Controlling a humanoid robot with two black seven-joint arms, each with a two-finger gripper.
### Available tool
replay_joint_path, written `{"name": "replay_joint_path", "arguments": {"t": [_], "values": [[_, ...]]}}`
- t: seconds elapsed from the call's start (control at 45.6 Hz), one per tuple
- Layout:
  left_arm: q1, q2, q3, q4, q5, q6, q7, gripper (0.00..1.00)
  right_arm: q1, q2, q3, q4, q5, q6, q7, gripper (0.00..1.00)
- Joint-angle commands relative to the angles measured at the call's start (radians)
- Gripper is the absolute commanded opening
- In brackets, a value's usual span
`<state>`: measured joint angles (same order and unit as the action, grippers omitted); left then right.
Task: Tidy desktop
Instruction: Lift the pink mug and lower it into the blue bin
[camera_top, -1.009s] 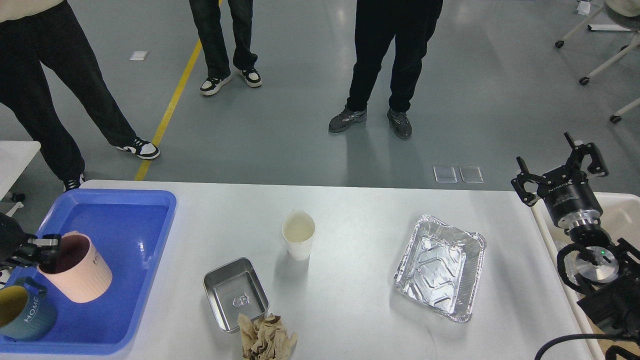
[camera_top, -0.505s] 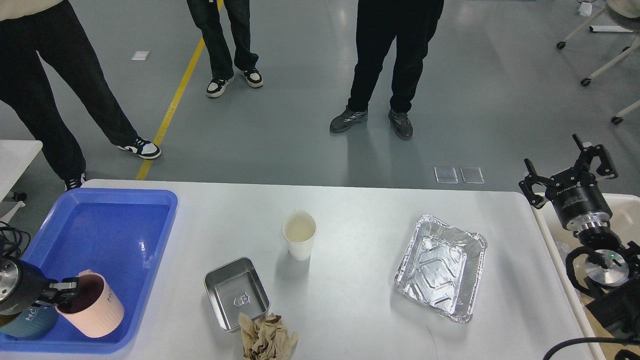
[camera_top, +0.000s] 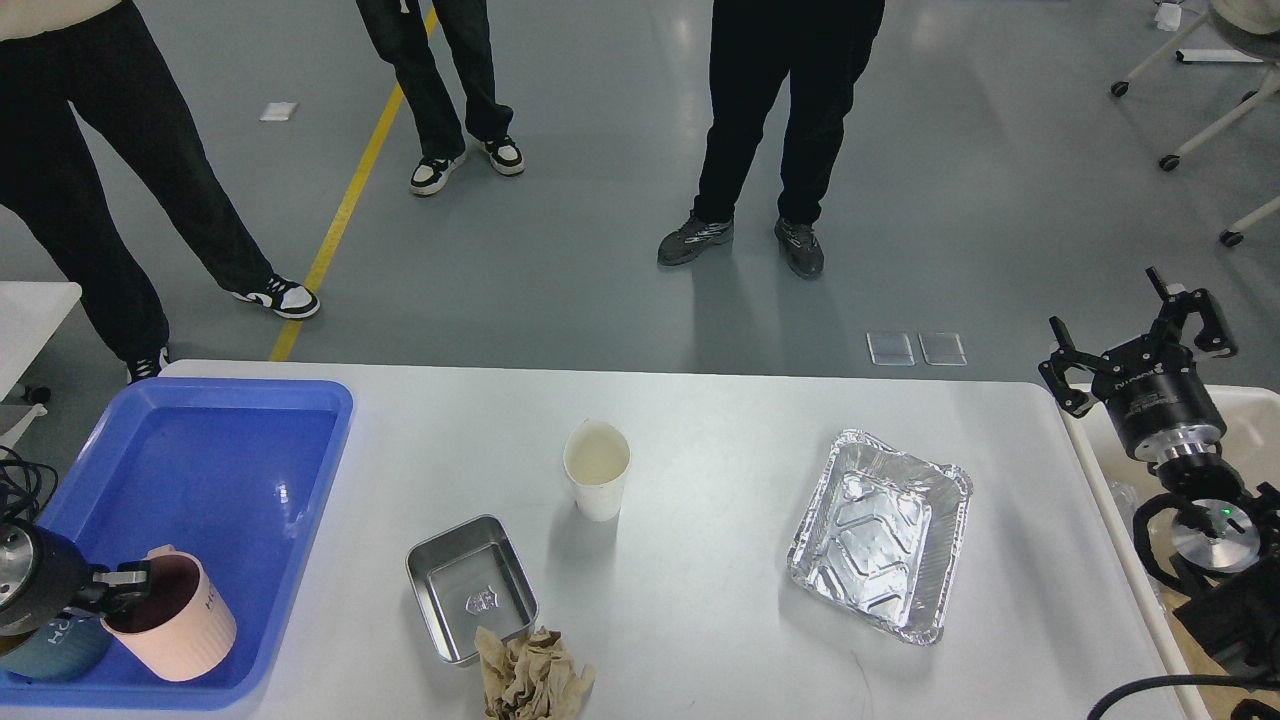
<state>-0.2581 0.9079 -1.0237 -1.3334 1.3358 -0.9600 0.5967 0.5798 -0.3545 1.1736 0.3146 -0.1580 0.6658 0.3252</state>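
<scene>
- Nearest you, crumpled brown paper (camera_top: 533, 675) touches the steel tin (camera_top: 470, 588) on the white bench (camera_top: 700, 520).
- Your left claw (camera_top: 120, 588) pinches the pink mug's (camera_top: 172, 618) rim inside the blue tray (camera_top: 215, 400).
- Farther off: paper cup (camera_top: 597, 469), foil pan (camera_top: 880, 532).
- Your right claw (camera_top: 1140, 335) hangs spread beyond the bench's right edge.

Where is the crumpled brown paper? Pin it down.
In the head view the crumpled brown paper lies at the near edge of the desktop, left of centre, touching the near corner of the small steel tray.
</scene>
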Motion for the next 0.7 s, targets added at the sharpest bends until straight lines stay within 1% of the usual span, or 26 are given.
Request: {"name": "replay_joint_path", "arguments": {"t": [0.0, 0.175, 0.219, 0.329, 0.373, 0.439, 0.505, 0.592, 0.68], "values": [[0.0, 0.0, 0.0, 0.011, 0.0, 0.0, 0.0, 0.15, 0.002, 0.002, 0.0, 0.001, 0.0, 0.0, 0.0, 1.0], [0.0, -0.001, 0.001, 0.014, -0.001, 0.0, 0.0, 0.29, 0.0, 0.002, 0.0, 0.001, 0.0, 0.0, 0.0, 1.0], [0.0, -0.003, -0.001, 0.014, -0.001, 0.0, -0.001, 0.37, 0.002, 0.002, 0.0, 0.001, 0.0, 0.0, 0.0, 1.0], [-0.003, -0.003, -0.007, 0.014, -0.007, 0.0, -0.005, 0.5, 0.002, 0.002, 0.0, 0.001, 0.0, 0.0, 0.0, 1.0], [-0.003, -0.001, -0.018, 0.014, -0.013, 0.0, -0.015, 0.58, 0.002, 0.0, 0.0, 0.001, 0.0, 0.0, 0.0, 1.0], [-0.012, 0.0, -0.033, 0.013, -0.017, 0.0, -0.038, 0.72, 0.002, 0.0, 0.0, 0.001, 0.0, 0.0, 0.0, 1.0], [-0.027, 0.008, -0.053, 0.013, -0.042, 0.0, -0.049, 0.85, 0.002, 0.002, 0.0, 0.001, 0.0, 0.0, 0.0, 1.0], [-0.085, 0.034, -0.067, 0.014, -0.127, 0.0, -0.049, 0.94, 0.005, 0.003, 0.0, 0.001, 0.0, 0.0, 0.0, 1.0], [-0.177, 0.095, -0.069, 0.03, -0.204, 0.0, -0.047, 0.96, 0.008, 0.003, 0.0, 0.0, 0.0, 0.0, 0.0, 1.0]]}}
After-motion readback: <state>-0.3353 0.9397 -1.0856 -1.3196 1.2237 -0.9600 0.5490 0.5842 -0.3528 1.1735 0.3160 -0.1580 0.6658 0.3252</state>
